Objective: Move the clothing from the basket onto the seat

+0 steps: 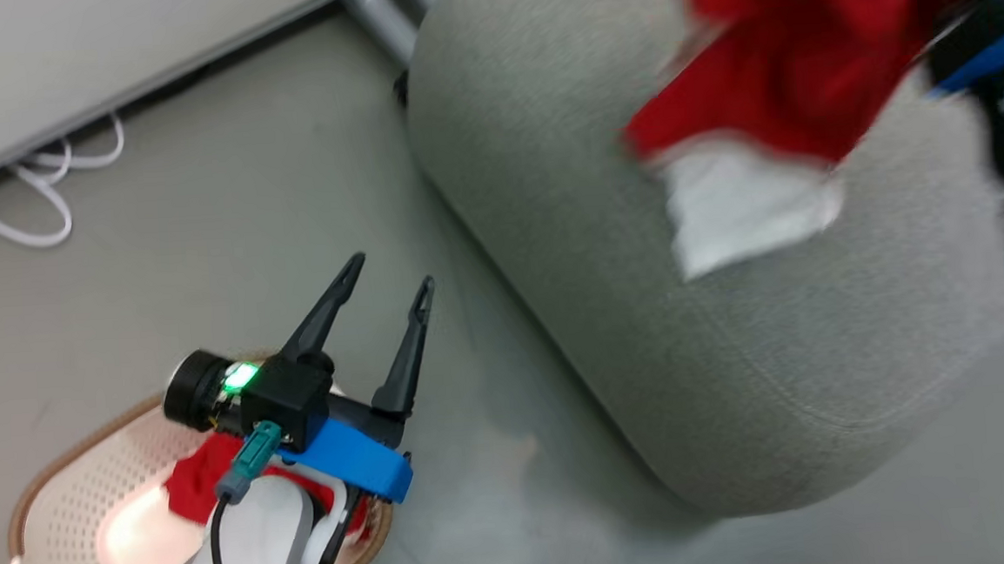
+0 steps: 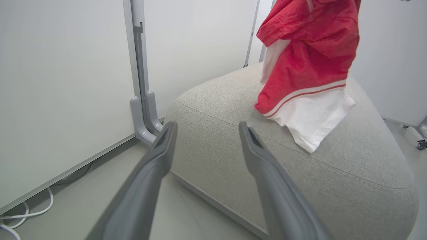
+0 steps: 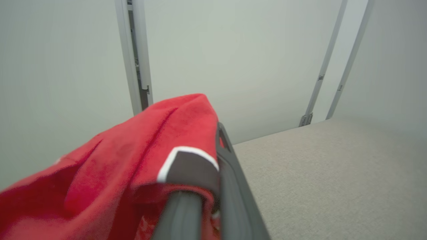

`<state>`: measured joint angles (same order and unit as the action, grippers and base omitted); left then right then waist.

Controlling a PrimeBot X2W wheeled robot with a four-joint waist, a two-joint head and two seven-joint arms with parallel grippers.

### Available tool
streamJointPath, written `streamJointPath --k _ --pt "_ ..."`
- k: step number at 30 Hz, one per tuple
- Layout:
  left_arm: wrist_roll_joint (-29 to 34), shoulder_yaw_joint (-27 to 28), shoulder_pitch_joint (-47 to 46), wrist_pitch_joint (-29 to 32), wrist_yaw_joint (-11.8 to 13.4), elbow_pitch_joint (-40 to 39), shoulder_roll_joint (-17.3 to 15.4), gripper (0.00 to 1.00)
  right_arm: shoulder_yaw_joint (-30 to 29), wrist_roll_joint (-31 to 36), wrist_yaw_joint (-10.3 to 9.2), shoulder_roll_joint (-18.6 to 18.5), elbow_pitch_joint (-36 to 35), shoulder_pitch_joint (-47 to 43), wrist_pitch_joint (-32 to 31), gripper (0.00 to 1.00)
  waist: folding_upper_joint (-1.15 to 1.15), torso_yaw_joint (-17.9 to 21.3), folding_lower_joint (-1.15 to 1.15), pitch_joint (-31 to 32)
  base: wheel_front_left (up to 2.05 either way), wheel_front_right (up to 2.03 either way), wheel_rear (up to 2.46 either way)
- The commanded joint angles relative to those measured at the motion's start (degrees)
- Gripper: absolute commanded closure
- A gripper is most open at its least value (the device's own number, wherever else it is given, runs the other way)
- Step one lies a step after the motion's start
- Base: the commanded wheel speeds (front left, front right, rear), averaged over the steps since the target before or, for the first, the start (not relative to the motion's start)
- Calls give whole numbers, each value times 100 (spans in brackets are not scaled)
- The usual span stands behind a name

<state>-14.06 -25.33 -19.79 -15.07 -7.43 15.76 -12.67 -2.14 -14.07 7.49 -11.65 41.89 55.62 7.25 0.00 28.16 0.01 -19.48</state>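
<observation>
A red jersey [image 1: 802,54] with white striped trim and a white lower part hangs over the grey seat [image 1: 644,326] at the upper right. My right gripper [image 3: 217,140] is shut on it, with the cloth draped over one finger. In the left wrist view the jersey [image 2: 310,60] reaches down to the seat [image 2: 333,180] and its white edge seems to touch the cushion. My left gripper [image 1: 392,272] is open and holds nothing, above the basket [image 1: 68,457] at the lower left. A plain red garment [image 1: 196,488] lies in the basket, partly hidden by my left wrist. The open left gripper [image 2: 207,126] points toward the seat's far left corner.
White wall panels stand behind the seat, with grey post feet [image 2: 143,113] on the floor at its corner. A white cable [image 1: 43,197] loops along the wall base. A small caster [image 2: 421,145] sits at the far right. Grey floor lies between the basket and the seat.
</observation>
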Motion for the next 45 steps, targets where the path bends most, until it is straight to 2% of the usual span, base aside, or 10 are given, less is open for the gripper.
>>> streamJointPath --k 1,4,9,16,35,36,37,38,39,45 --pt "-30 -81 -211 -16 -3 -49 -46 0 -335 119 1 -259 11 294 -56 100 0 -534 -1 -599 0 0 0" --pt "-20 -198 -463 -16 -3 -150 -127 0 -1041 309 1 -671 58 653 -119 100 0 -756 -1 -944 0 0 0" --pt "63 -339 -806 -15 -3 -384 -240 0 -1979 568 1 -955 174 873 -44 100 0 -1015 -1 -1530 0 0 0" --pt "202 -435 -1180 -15 -3 -641 -367 0 -2758 904 1 -918 588 573 175 100 0 -1237 -1 -2202 0 0 0" --pt "158 -262 -1217 -15 30 -573 -348 0 -3032 1288 1 -651 1524 612 589 100 0 -1258 -1 -2241 0 0 0" --pt "156 -265 -1203 -16 29 -556 -327 0 -2989 1270 1 -617 1547 596 552 76 0 -1264 -1 -2201 0 0 0" --pt "156 -265 -1203 -16 29 -556 -327 0 -2989 1270 1 -617 1547 596 552 76 0 -1264 -1 -2201 0 0 0" --pt "148 -272 -1187 -16 27 -536 -296 0 -2924 1251 1 -596 1558 568 545 53 0 -1275 -1 -2154 0 0 0" --pt "134 -276 -1170 -16 25 -517 -258 0 -2861 1233 1 -594 1552 523 541 0 0 -1291 -1 -2085 0 0 0" --pt "-41 -242 -840 -15 2 -289 102 0 -2276 1263 1 -624 1418 -155 607 0 0 -1537 -1 -1158 0 0 0"
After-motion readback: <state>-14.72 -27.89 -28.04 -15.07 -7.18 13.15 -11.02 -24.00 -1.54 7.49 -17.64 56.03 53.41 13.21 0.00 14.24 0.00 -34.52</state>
